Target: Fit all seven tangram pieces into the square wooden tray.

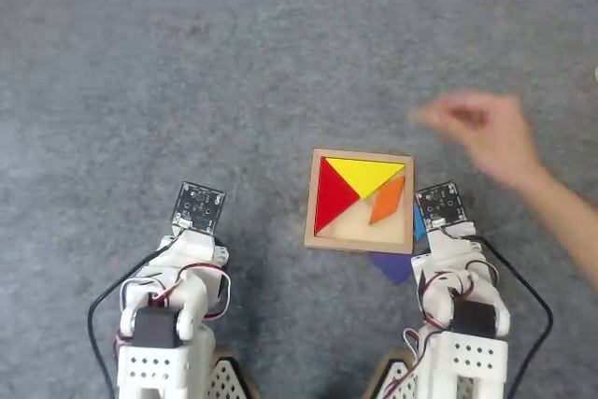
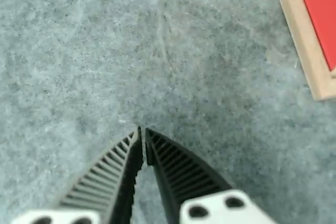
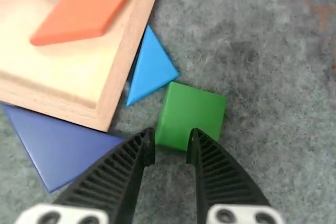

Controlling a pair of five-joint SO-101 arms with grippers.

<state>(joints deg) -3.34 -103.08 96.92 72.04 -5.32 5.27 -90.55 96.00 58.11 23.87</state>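
Tray is sitting on grey felt, right of centre in the high view. Inside, red triangle is filling the 9 o'clock side, yellow triangle is lying along 12 o'clock, and orange parallelogram is lying aslant twd 3 o'clock. Bare wood is showing at 6 o'clock.

Outside, light-blue triangle is lying against the rim at approx 4 o'clock. Dark-blue triangle is touching the tray's 5 o'clock corner. Green square is lying flat just beside the light-blue one, apart from the tray.

R gripper is hovering at the square's near edge, fingers parted a little w/ nothing pinched btw them. L gripper is hanging over bare felt off the tray's 9 o'clock side, fingers pressed together, holding nothing.
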